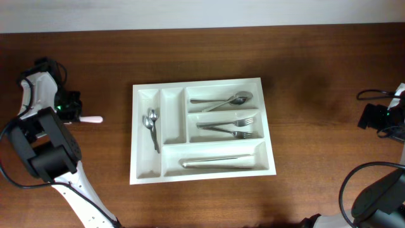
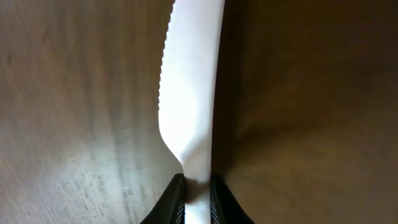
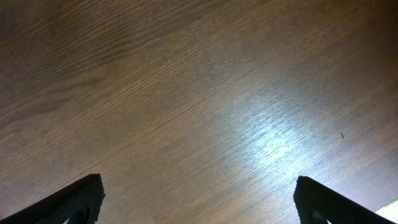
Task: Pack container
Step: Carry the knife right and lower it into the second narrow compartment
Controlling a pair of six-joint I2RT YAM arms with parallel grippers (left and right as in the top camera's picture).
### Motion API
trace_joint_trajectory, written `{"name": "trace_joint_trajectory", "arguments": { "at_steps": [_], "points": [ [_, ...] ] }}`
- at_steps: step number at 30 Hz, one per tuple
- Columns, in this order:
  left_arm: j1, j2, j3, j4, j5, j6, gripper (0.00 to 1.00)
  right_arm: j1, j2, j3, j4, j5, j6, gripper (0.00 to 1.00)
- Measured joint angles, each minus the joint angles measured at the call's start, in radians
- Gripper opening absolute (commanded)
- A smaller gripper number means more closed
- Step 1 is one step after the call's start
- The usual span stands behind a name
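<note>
The white cutlery tray (image 1: 147, 172) lies in the middle of the table. It holds spoons (image 1: 152, 123) in a narrow left slot, spoons (image 1: 228, 99) and forks (image 1: 231, 127) in the short right slots, and knives (image 1: 212, 163) in the long bottom slot. My left gripper (image 1: 74, 116) is at the far left, shut on a white plastic knife (image 2: 189, 93), whose handle end points right toward the tray. My right gripper (image 3: 198, 199) is open and empty over bare wood at the far right edge (image 1: 380, 117).
The table is dark brown wood. Black cables (image 1: 373, 95) trail at the right edge beside the right arm. The left arm's base (image 1: 47, 152) stands at the lower left. The second narrow tray slot (image 1: 172, 117) holds nothing.
</note>
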Motion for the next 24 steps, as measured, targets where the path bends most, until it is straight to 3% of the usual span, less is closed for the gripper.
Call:
{"name": "trace_joint_trajectory", "arguments": {
  "at_steps": [11, 17, 22, 24],
  "points": [
    [-0.049, -0.075, 0.271, -0.002, 0.016, 0.434, 0.02, 0.0, 0.0, 0.0, 0.0, 0.0, 0.0, 0.99],
    [-0.222, -0.221, 0.302, -0.076, 0.04, 0.66, 0.02, 0.0, 0.0, 0.0, 0.0, 0.0, 0.0, 0.99],
    [-0.394, -0.266, 0.307, -0.183, 0.063, 0.732, 0.02, 0.0, 0.0, 0.0, 0.0, 0.0, 0.0, 0.99],
    [-0.467, -0.264, 0.305, -0.229, 0.072, 0.745, 0.1, 0.0, 0.0, 0.0, 0.0, 0.0, 0.0, 0.99]
  ]
}}
